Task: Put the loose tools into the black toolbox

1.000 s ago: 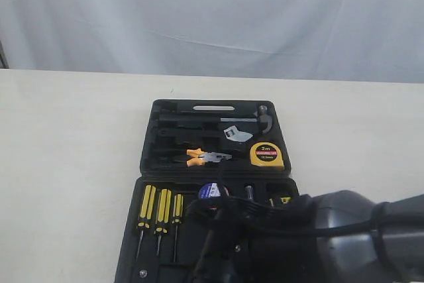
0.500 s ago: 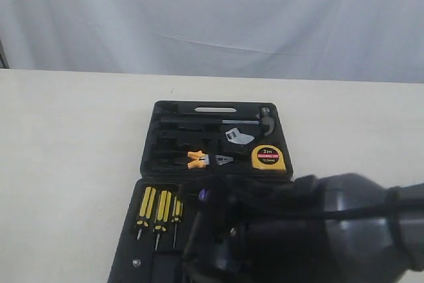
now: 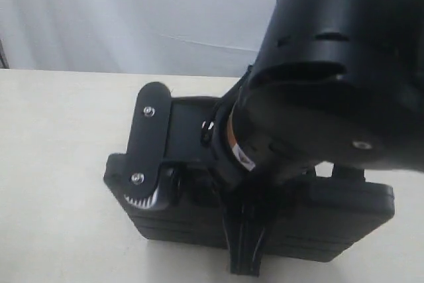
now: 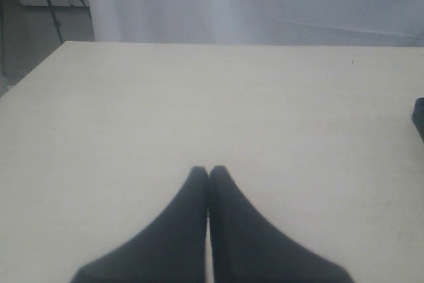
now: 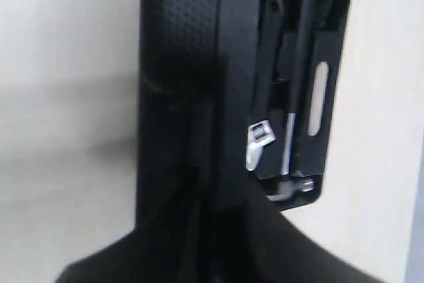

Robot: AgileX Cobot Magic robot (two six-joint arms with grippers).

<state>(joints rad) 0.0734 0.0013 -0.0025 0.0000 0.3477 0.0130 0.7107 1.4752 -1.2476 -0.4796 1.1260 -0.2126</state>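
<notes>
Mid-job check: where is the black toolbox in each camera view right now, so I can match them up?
Exterior view: black toolbox across the lower middle, near half raised, partly behind the right arm.
Left wrist view: only a dark sliver at the picture's edge, possibly its corner.
Right wrist view: fills the middle, far half lying open.
Shared landmark: the cream table.

Soft, even, diffuse brightness across pale surface (image 4: 132, 111). Faint soft shadow beside black toolbox (image 3: 324, 220). Close-up arm (image 3: 331, 51) out of focus, dull sheen on top. Right wrist view smeared by motion blur, blacks nearly featureless.
</notes>
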